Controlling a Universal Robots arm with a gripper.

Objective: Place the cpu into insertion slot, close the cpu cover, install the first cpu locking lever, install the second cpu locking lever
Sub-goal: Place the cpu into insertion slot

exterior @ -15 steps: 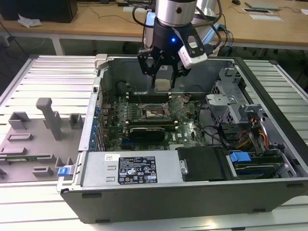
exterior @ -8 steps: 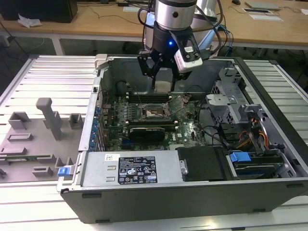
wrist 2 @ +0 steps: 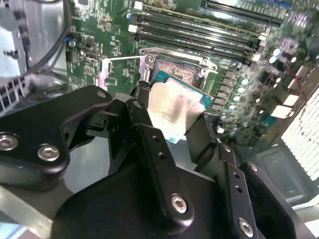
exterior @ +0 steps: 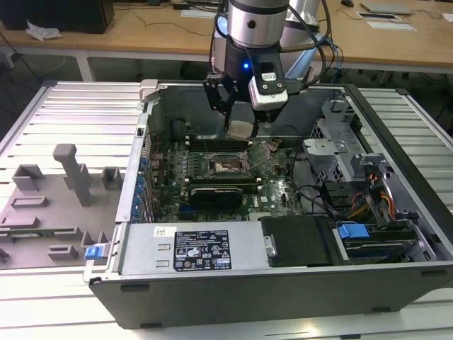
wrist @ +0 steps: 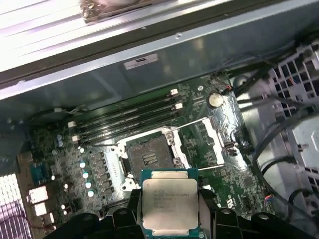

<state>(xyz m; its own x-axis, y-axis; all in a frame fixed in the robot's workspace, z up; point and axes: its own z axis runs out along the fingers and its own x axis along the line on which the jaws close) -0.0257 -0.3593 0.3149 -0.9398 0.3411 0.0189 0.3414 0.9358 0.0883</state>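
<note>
The gripper [exterior: 240, 125] is clamped on the cpu [wrist: 170, 206], holding it flat above the motherboard inside the open computer case [exterior: 283, 297]. The cpu hangs just beside the bare insertion slot [wrist: 149, 157], not yet in it. The cpu cover [wrist 2: 104, 74] lies swung open beside the slot.

cpu [wrist: 170, 201] in end effector [wrist: 170, 215], near insertion slot [wrist: 149, 157]; cpu cover [wrist 2: 103, 75] beside slot.

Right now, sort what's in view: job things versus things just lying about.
Job: gripper, shut on the cpu; insertion slot, empty; cpu cover, open.
Lying about: memory slots; coin battery; grey fixture tray; black card.
</note>
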